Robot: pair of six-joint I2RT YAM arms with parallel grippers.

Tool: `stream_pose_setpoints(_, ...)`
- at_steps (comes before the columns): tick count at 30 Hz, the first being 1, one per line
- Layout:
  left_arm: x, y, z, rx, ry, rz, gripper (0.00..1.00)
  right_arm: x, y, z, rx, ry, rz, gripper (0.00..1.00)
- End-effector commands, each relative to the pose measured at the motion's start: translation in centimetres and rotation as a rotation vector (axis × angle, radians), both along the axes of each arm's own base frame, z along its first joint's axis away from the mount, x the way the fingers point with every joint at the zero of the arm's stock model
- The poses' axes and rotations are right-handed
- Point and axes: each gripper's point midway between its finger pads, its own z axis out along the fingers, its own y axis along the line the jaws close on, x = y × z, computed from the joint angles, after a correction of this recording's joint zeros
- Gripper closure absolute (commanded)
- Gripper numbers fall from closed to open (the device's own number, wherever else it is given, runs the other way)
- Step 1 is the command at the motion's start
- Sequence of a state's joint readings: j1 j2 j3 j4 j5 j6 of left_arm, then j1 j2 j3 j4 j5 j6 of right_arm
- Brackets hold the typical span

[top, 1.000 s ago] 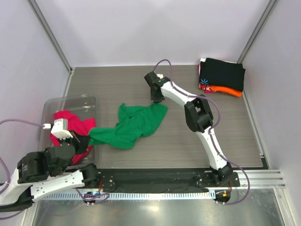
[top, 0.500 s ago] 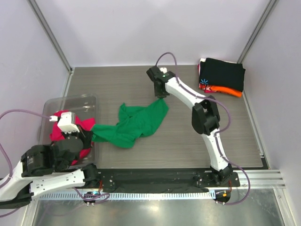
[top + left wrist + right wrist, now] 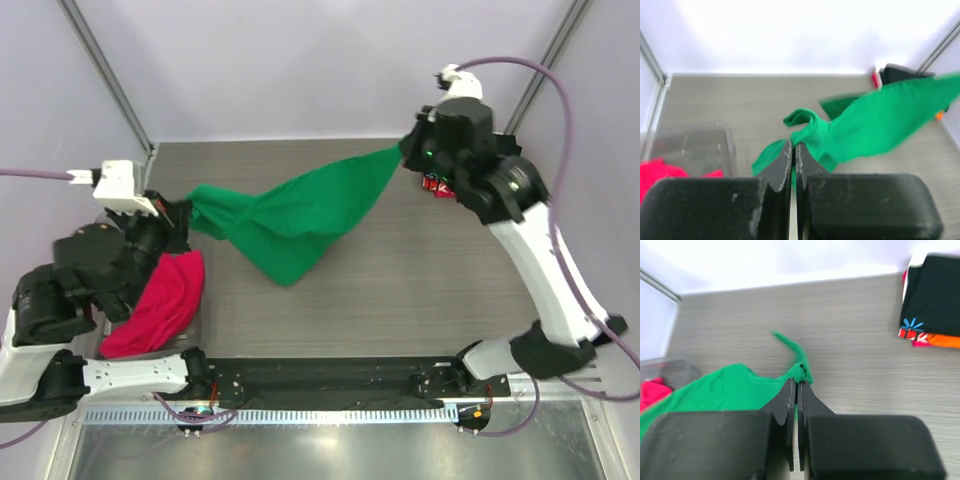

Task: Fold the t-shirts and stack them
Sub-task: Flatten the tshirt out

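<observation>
Left pincer (image 3: 793,146): pressed together, pinching one end of the green t-shirt (image 3: 300,215).
Right pincer (image 3: 796,384): pressed together, pinching the opposite end.
Span: green t-shirt hangs stretched between both pincers, its middle sagging toward the tabletop (image 3: 420,300).
Near left: pink t-shirt (image 3: 160,305), crumpled, at the clear bin (image 3: 690,145).
Far right corner: folded stack (image 3: 932,295), black on top, orange and red-patterned beneath.

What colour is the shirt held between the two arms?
The t-shirt is plain bright green, clearest from the top camera.
</observation>
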State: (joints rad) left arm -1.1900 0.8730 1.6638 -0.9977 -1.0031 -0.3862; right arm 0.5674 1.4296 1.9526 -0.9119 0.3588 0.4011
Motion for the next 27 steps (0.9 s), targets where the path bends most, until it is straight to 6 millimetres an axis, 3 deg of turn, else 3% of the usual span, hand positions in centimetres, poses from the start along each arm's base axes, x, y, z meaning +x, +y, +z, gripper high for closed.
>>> stream_pose_setpoints(1, 0.2, 0.6, 6.4, -0.017, -0.149, -0.023, 1.0, -4.0, -3.3, 4.2, 0.04, -0.128, -0.022, 0.99)
stream_pose_setpoints(3, 0.1, 0.1, 8.5, -0.006, -0.182, -0.058, 1.0, -5.9, -4.7, 6.0, 0.065, -0.189, -0.026, 0.99)
stream_pose_setpoints(4, 0.0, -0.2, 9.1, -0.001, -0.194, -0.081, 1.0, -8.1, -6.1, 8.1, 0.104, -0.259, -0.025, 0.99)
stream_pose_setpoints(5, -0.1, -1.1, 10.4, -0.006, -0.213, -0.126, 1.0, -9.1, -6.8, 9.0, 0.105, -0.289, -0.026, 0.99)
stream_pose_setpoints(7, -0.5, -1.7, 11.1, 0.019, -0.219, -0.181, 1.0, -11.9, -8.3, 11.1, 0.137, -0.365, -0.004, 0.99)
stream_pose_setpoints(8, -1.0, -2.3, 12.8, -0.011, -0.242, -0.234, 1.0, -13.0, -8.9, 12.0, 0.138, -0.398, 0.007, 0.99)
stream_pose_setpoints(10, -1.6, -2.9, 13.4, 0.0, -0.251, -0.295, 1.0, -15.0, -9.7, 13.5, 0.148, -0.455, 0.039, 0.99)
stream_pose_setpoints(14, -4.3, -4.3, 15.8, -0.052, -0.331, -0.496, 1.0, -20.6, -12.3, 16.4, 0.183, -0.6, 0.089, 0.99)
stream_pose_setpoints(18, -7.7, -5.3, 18.6, -0.096, -0.467, -0.699, 1.0, -24.6, -14.7, 18.3, 0.216, -0.721, 0.097, 0.99)
stream_pose_setpoints(22, -10.6, -5.2, 22.8, -0.175, -0.644, -0.822, 1.0, -27.5, -16.6, 20.0, 0.22, -0.834, 0.086, 0.99)
stream_pose_setpoints(27, -10.8, -5.7, 25.5, -0.173, -0.762, -0.814, 1.0, -28.4, -18.3, 21.5, 0.206, -0.892, 0.016, 0.99)
